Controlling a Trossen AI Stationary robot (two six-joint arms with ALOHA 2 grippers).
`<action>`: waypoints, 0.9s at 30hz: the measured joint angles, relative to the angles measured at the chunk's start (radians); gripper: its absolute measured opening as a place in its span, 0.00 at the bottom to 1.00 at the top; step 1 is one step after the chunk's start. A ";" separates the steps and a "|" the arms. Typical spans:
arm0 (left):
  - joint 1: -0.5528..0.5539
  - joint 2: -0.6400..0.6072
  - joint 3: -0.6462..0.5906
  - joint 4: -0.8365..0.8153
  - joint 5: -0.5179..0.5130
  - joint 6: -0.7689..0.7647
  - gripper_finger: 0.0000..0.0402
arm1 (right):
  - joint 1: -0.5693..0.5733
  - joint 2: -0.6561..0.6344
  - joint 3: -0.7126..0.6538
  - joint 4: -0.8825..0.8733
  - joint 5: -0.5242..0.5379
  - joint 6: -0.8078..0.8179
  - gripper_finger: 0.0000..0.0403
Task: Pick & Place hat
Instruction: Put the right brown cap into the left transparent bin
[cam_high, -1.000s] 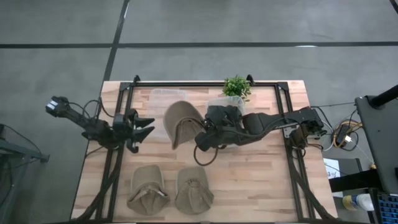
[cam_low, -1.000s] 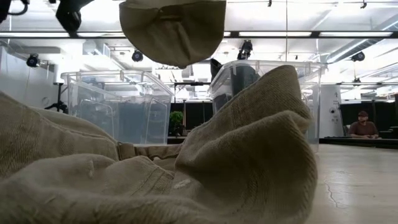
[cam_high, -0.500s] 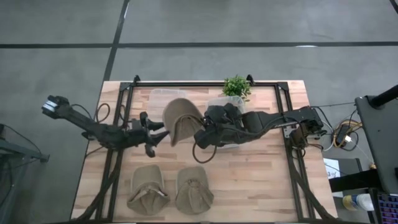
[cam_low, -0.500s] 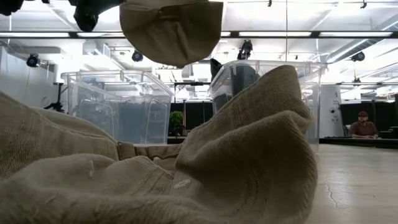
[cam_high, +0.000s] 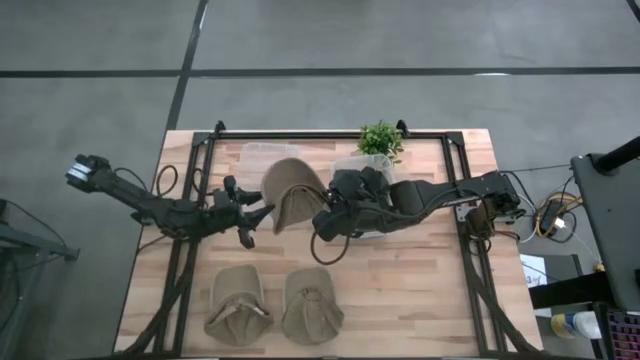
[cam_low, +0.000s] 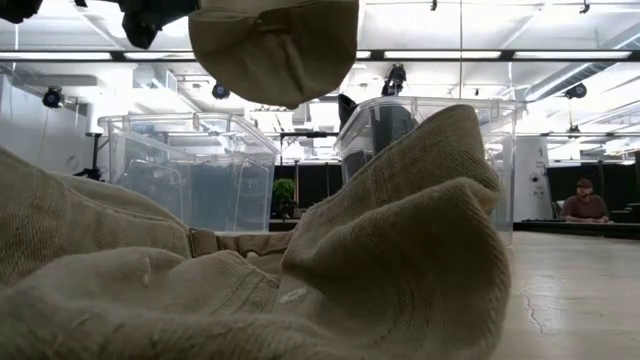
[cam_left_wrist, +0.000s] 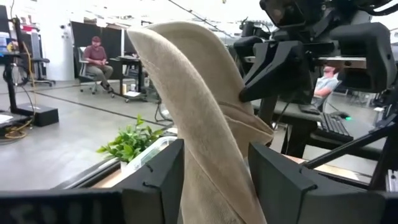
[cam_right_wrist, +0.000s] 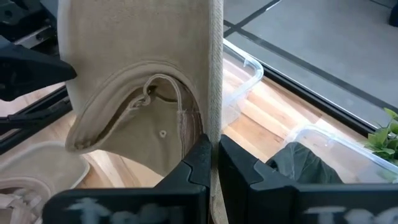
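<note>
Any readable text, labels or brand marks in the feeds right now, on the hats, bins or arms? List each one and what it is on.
None readable.
Held hat: plain fabric, no logo shows.
Two hats on the table: no marking shows.
Bins: clear, no label.
Right end effector, shut on the hat's brim: pale marks on its base, too blurred to read.
Left end effector, open around the hat: faint marks on its base, too blurred to read.

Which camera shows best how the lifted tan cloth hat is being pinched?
The right wrist view: the right gripper clamps the tan cloth hat at its edge. The high view shows it small; the low view shows only its underside.
</note>
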 joint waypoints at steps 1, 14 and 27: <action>0.000 0.000 0.000 0.000 0.000 0.010 0.40 | 0.000 0.000 0.000 0.000 0.000 0.000 0.03; 0.009 -0.033 0.013 -0.012 -0.051 0.076 0.03 | 0.002 -0.001 0.000 0.009 -0.003 -0.047 0.07; 0.009 -0.149 0.141 -0.217 -0.072 0.056 0.02 | 0.039 0.000 0.000 0.015 0.012 -0.185 0.25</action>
